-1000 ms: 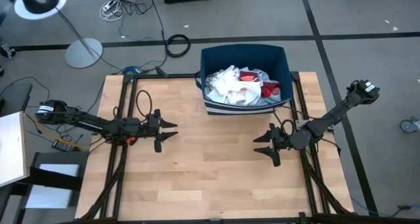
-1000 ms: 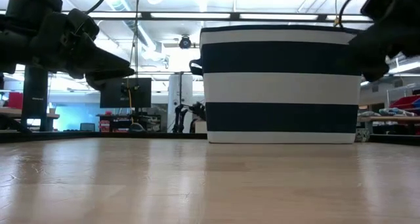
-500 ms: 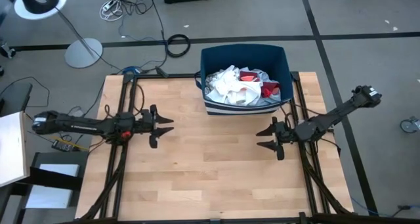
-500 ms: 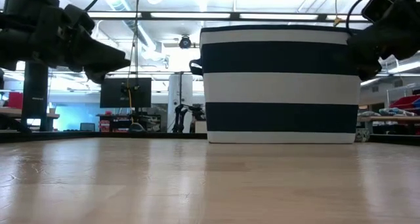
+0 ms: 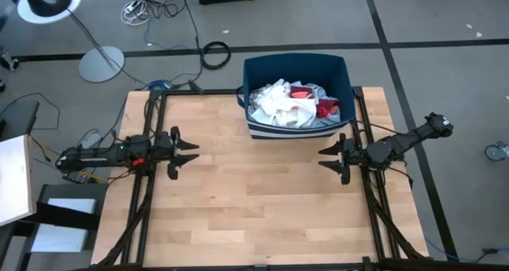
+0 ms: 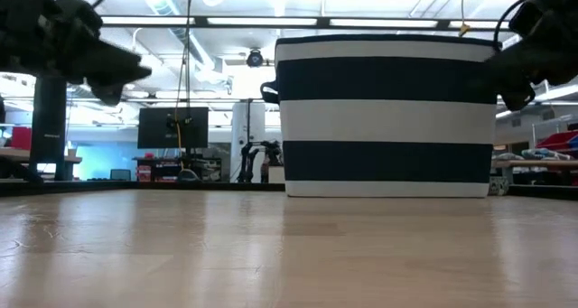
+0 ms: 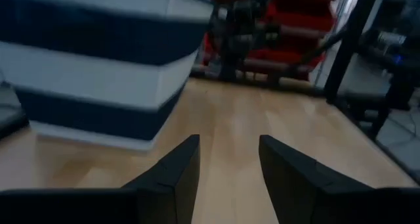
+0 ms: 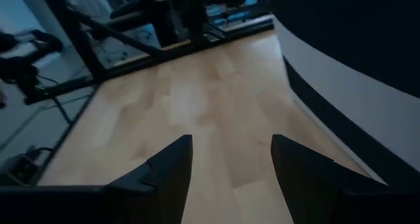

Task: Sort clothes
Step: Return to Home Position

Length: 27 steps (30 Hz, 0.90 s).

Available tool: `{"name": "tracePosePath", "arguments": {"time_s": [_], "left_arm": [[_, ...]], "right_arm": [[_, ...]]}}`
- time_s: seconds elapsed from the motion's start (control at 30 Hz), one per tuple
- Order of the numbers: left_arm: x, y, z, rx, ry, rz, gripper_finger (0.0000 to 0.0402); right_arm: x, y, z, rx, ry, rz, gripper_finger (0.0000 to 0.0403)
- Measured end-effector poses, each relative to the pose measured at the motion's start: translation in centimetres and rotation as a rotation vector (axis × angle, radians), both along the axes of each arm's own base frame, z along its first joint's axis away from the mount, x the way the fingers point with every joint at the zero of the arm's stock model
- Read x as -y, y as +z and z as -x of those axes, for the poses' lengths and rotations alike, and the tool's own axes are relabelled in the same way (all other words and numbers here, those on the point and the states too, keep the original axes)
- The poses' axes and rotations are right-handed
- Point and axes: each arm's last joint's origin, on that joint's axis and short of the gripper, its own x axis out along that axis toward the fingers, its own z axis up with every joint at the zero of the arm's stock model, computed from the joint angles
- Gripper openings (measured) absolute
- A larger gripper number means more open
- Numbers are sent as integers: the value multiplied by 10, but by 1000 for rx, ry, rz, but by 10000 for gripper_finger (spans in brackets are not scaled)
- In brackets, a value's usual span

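From above, clothes (image 5: pixel 282 104) fill the striped bin (image 5: pixel 294 60) (low down, only its wall shows). Left gripper (image 5: pixel 193 152) and right gripper (image 5: pixel 322 156) hang at the table's (image 5: pixel 254 207) sides, fingers spread.

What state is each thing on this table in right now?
clothes, piled in the bin, white and red on top.
blue bin, upright at the far edge of the table.
left hand, open and empty, over the table's left side.
right hand, open and empty, over the table's right side.

Clothes (image 5: pixel 283 104) in the low view wholly behind the bin (image 6: pixel 384 118) wall.
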Motion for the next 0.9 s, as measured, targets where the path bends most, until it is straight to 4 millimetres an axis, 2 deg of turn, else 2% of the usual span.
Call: {"name": "tracePosePath", "arguments": {"time_s": [0.33,0.57,0.7,0.9], "left_arm": [[1,-6,-1,-39,-17,-45,163],[4,-6,-1,-36,-146,-113,163],[4,-8,-3,-64,-149,-112,163],[4,-12,-6,-123,-151,-103,163]], "right_arm": [[3,-3,0,-31,-23,54,210],[2,-20,-2,-61,-20,78,209],[2,-19,-3,-32,-23,65,210],[2,-18,-3,-39,2,172,209]]}}
